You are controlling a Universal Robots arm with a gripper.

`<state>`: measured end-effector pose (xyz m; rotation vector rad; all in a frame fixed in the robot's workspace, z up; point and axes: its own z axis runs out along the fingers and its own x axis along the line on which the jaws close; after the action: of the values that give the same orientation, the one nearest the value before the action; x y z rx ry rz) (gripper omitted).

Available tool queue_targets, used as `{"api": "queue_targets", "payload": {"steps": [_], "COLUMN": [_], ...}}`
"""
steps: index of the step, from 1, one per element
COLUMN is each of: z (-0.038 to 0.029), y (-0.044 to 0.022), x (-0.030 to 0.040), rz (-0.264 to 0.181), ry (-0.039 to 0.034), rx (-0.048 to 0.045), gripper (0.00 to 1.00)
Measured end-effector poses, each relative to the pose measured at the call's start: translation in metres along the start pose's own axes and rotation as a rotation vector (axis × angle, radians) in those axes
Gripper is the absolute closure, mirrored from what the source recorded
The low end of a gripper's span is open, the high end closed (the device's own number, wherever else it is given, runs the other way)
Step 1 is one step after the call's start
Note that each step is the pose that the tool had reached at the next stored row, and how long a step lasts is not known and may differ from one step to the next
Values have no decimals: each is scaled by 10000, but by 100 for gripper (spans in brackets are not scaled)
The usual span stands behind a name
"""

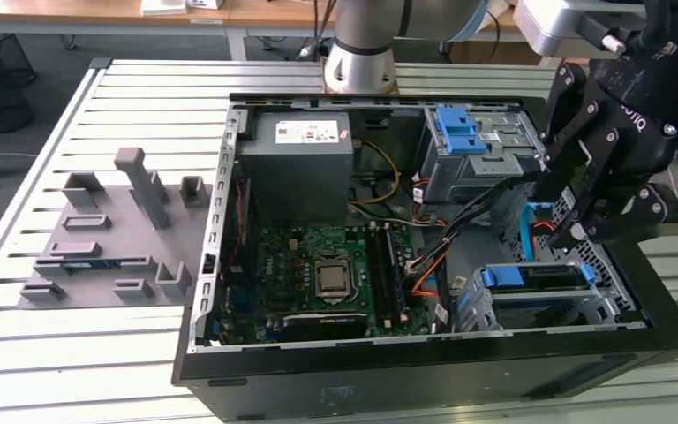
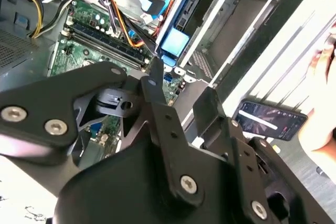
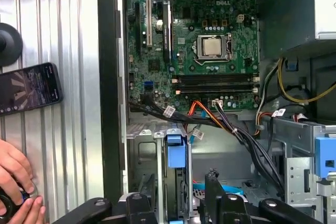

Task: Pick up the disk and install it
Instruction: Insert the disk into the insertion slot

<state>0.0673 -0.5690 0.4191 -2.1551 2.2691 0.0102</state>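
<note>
Where the gripper (image 1: 560, 212) hangs over the drive cage (image 1: 551, 311) at the exterior view's right, its fingers (image 3: 212, 190) are spread apart, grasping nothing

- Disk (image 1: 537, 276): in the cage, just below the gripper. In both wrist views it sits between the two fingers (image 2: 156, 74), apart from each, with the blue tab of its rail frame (image 3: 176, 150) at the end toward the motherboard. How deep it sits cannot be told
- Cables (image 3: 210, 116): a black, orange and blue bundle running along the motherboard's edge beside the cage
- Motherboard (image 1: 327, 274): green, flat on the case floor, with the processor socket (image 3: 211, 46) near its middle and memory slots (image 3: 215, 80) between socket and cables
- Second cage (image 1: 480, 141): beyond the gripper, carrying a blue latch (image 1: 457, 128)
- Power supply (image 1: 297, 155): grey box with a white sticker, in the far corner of the case past the motherboard; yellow wires (image 3: 294, 95) leave it
- Case (image 1: 433, 389): black tower lying on its side, open
- Table (image 1: 139, 88): slatted metal, under the case
- Phone (image 3: 29, 87): on the slats just outside the case wall, screen lit
- Hand (image 3: 16, 182): on the table near the phone
- Grey fixture (image 1: 109, 238): on the table at the exterior view's left, well apart from the case
- Arm base (image 1: 359, 53): behind the case's far wall
</note>
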Motion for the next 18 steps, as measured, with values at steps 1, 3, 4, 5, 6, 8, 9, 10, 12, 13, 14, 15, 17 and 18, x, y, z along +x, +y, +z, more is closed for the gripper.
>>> {"api": "queue_targets", "payload": {"steps": [1,3,4,5,6,8,9,10,12,13,14,15,17,18], "z": [18,55,72,91,109,145,163,180,214,228,237,240,240,243], "y": [0,0,0,1,1,1,1,1,1,1,1,1,1,1], "x": [0,1,1,1,1,2,2,2,3,3,3,3,3,3], "rz": [0,0,0,1,0,1,0,0,0,0,1,0,0,1], "ry": [1,0,1,2,1,1,0,1,1,1,2,3,4,2], "rx": [0,0,0,0,0,0,0,0,0,0,0,0,0,0], "gripper": [50,51,58,58,64,69,69,76,76,76,76,78,84,89]}}
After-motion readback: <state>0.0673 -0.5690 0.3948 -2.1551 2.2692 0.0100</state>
